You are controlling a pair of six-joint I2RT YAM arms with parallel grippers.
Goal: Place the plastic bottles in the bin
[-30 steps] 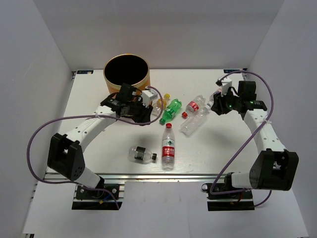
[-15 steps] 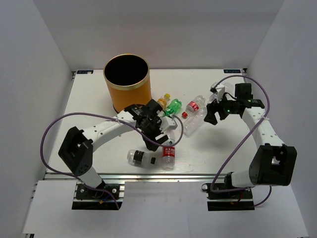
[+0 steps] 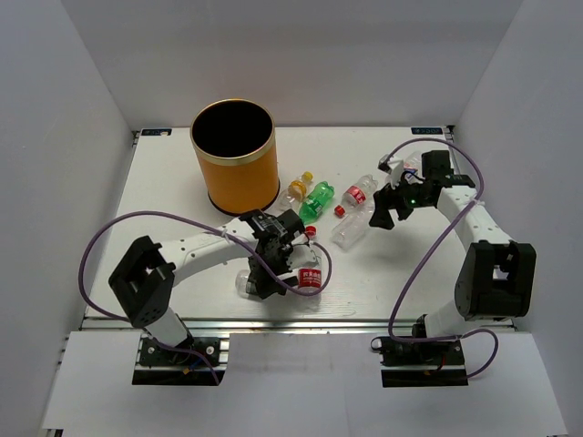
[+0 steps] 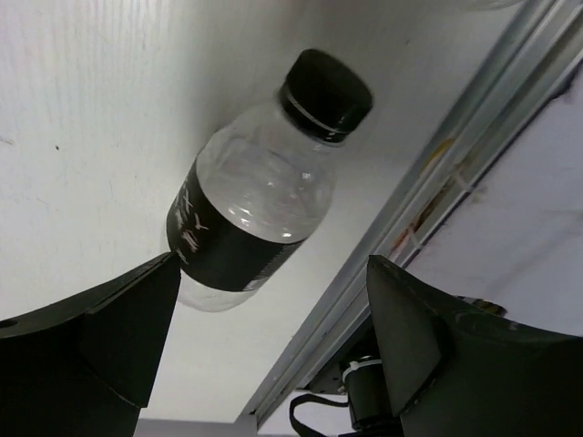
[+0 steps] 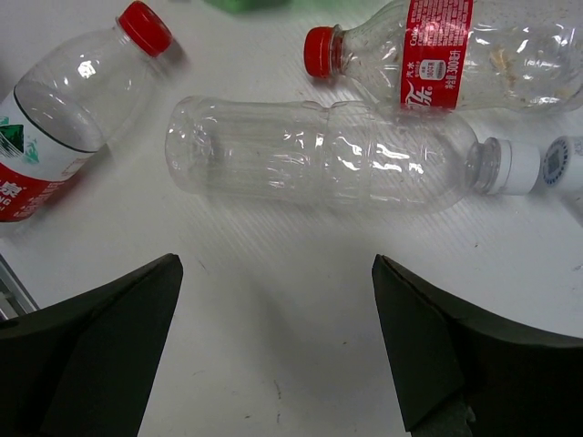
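The orange bin (image 3: 233, 155) stands at the back left. My left gripper (image 3: 264, 276) (image 4: 273, 264) hangs open over the dark-labelled, black-capped bottle (image 4: 255, 209) (image 3: 244, 285), which lies near the front edge, not gripped. A red-labelled bottle (image 3: 311, 274) lies beside it. My right gripper (image 3: 380, 217) (image 5: 275, 264) is open just short of a clear white-capped bottle (image 5: 319, 155) (image 3: 350, 231). Close by lie a second red-labelled bottle (image 5: 446, 41) (image 3: 359, 193), a green bottle (image 3: 317, 200) and a yellow-capped bottle (image 3: 297, 188). All the bottles lie on the table.
The table's aluminium front rail (image 4: 437, 182) runs right beside the dark-labelled bottle. White walls close in the table (image 3: 173, 191) at the back and on both sides. A purple cable loops from each arm.
My left arm swung from beside the bin down to the front edge, and its gripper opened over the dark-labelled bottle. My right gripper opened and edged toward the clear bottle.
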